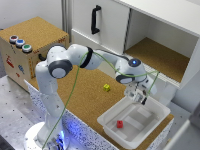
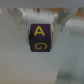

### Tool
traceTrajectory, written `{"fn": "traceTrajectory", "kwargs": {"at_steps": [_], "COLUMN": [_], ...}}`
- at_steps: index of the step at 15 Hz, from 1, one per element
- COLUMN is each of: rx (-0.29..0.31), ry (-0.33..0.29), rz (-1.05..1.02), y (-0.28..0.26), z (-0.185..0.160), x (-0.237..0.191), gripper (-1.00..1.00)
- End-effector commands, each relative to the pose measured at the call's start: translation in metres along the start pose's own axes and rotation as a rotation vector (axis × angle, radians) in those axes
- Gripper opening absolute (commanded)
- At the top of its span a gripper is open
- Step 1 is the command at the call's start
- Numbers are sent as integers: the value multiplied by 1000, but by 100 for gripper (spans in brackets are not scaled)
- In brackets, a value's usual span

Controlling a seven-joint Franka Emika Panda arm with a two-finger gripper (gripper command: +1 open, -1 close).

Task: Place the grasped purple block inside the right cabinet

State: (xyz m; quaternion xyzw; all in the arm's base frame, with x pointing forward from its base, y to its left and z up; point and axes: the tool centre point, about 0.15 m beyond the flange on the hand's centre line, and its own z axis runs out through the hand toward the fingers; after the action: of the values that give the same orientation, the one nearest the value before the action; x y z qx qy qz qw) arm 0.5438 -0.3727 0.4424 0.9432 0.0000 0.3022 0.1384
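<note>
The purple block point(image 2: 41, 38) fills the middle of the wrist view, dark purple with yellow letters, pinched between my two fingers. In the exterior view my gripper point(image 1: 140, 99) hangs over the far rim of the white bin point(image 1: 150, 107), shut on the block, which is too small to make out there. The right cabinet point(image 1: 155, 57), white-walled with a cork-brown floor, stands open behind and above the gripper toward the exterior view's right.
A small red cube point(image 1: 120, 124) lies inside the white bin. A small yellow cube point(image 1: 106, 87) rests on the cork table. The white door with a black handle point(image 1: 94, 20) is at the back. A cork-topped box with coloured buttons point(image 1: 20, 43) stands on the exterior view's left.
</note>
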Motion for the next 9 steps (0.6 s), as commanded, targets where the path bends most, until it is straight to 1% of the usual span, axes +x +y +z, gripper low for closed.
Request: {"fn": "traceTrajectory", "kwargs": {"at_steps": [1, 3, 6, 8, 9], "rx": [110, 146, 241, 270, 301], "ry": [145, 164, 170, 184, 180], "rz": [-94, -101, -50, -20, -3], "y": [-3, -12, -15, -19, -20], "z": [-15, -7, 14, 30, 39], "x": [93, 110, 128, 137, 142], "gripper": [-100, -100, -100, -100, -100]}}
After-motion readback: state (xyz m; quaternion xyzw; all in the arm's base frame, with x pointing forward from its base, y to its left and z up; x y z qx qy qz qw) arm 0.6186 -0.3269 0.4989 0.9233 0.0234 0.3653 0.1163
